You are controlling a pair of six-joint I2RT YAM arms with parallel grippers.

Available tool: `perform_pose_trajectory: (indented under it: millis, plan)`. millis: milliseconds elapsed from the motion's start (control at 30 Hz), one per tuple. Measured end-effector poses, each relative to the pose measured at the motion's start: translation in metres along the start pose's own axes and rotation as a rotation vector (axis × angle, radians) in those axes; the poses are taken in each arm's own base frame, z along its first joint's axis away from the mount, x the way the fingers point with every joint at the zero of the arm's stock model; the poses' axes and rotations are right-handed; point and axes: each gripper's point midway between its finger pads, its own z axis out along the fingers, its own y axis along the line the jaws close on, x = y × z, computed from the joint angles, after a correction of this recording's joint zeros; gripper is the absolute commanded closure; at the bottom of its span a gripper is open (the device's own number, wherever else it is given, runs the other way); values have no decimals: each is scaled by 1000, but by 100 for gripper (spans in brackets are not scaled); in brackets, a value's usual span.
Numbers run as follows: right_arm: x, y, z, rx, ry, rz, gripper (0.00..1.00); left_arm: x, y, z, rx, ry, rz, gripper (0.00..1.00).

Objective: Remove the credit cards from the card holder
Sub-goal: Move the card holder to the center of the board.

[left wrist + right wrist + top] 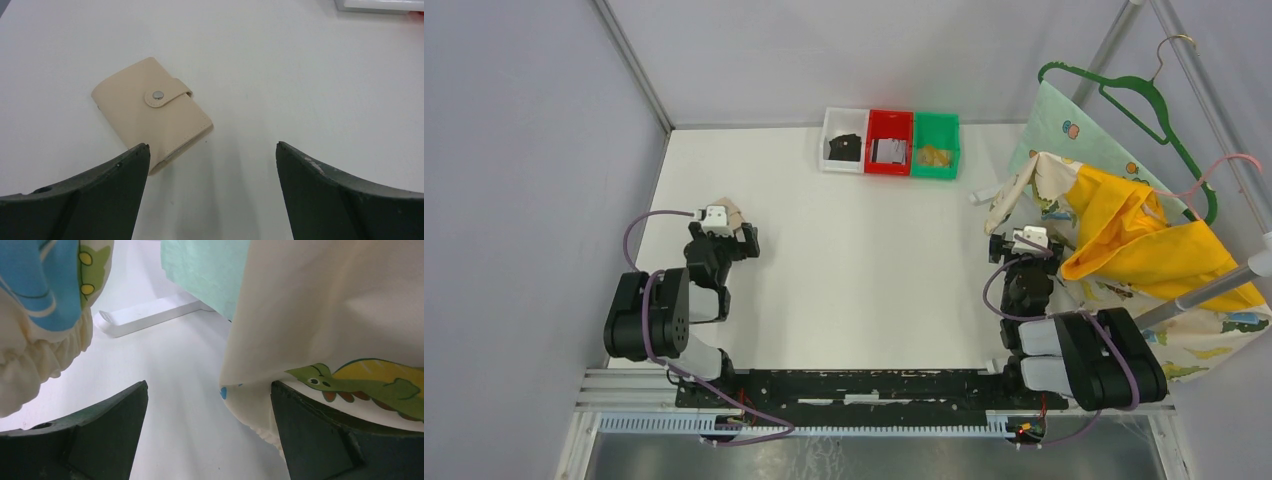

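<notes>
The card holder (152,112) is a tan wallet lying flat on the white table, shut by a snap tab (165,95). No credit cards show at it. From above, only a tan corner of the card holder (733,213) peeks out beside my left gripper (742,238). In the wrist view my left gripper (211,145) stands open just short of the holder, which lies ahead near the left finger (115,190). My right gripper (209,382) is open over bare table, and printed cloth (320,330) hangs against its right finger (325,435).
Three small bins stand at the back: white (844,140) with a black lump, red (889,142) with pale grey shiny pieces, green (935,146) with a yellowish lump. Clothes on hangers (1124,215) crowd the right side, reaching the right arm.
</notes>
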Motion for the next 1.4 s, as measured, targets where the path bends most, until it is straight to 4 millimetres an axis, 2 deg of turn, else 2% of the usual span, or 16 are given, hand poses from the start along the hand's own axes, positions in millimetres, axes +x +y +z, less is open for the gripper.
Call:
perform_pose_trajectory:
  millis: [67, 100, 167, 200, 300, 367, 467, 600, 667, 767, 833, 900, 1000, 1167, 1267, 1400]
  plan:
    - [1, -4, -3, 18, 20, 5, 2, 2, 2, -1, -2, 24, -6, 1]
    - [11, -7, -4, 34, 72, -4, 2, 0, 4, 1, -4, 37, -9, 2]
    - [9, -10, -1, 65, 113, 3, 2, -14, 11, 10, -8, 78, -19, 2]
    - [7, -10, 5, 74, 143, 5, 2, -27, 15, 17, -12, 80, -20, 2]
    - [-14, -1, 26, 61, 182, 36, 2, -69, 25, 28, -22, 60, -4, 1]
    - [-31, 9, 34, 18, 171, 84, 2, -79, 28, 24, -22, 67, 6, 0]
    - [-44, 28, 36, -65, 165, 185, 2, -76, 31, 12, -20, 134, -6, 0]
    - [-33, 53, 29, -167, 235, 351, 2, -78, 35, 5, -15, 234, -24, 0]
    - [-30, 70, 25, -255, 269, 407, 2, -94, 37, 6, -12, 257, -33, 0]
    - [-23, 97, 17, -345, 353, 400, 2, -131, 44, 13, -12, 235, -34, 0]
    - [-29, 118, 8, -398, 373, 368, 3, -149, 48, 18, -10, 226, -36, 0]
    - [-35, 140, -5, -454, 371, 346, 6, -157, 49, 23, 0, 239, -46, 1]
    - [-37, 163, -25, -505, 385, 326, 9, -152, 52, 34, 1, 287, -75, 2]
    - [-29, 207, -41, -542, 449, 274, 13, -105, 55, 49, -2, 445, -129, 4]
    - [-34, 238, -29, -544, 478, 238, 13, -73, 55, 50, -4, 547, -156, 5]
    - [-67, 277, 15, -504, 447, 227, 13, -52, 57, 49, -15, 632, -175, 6]
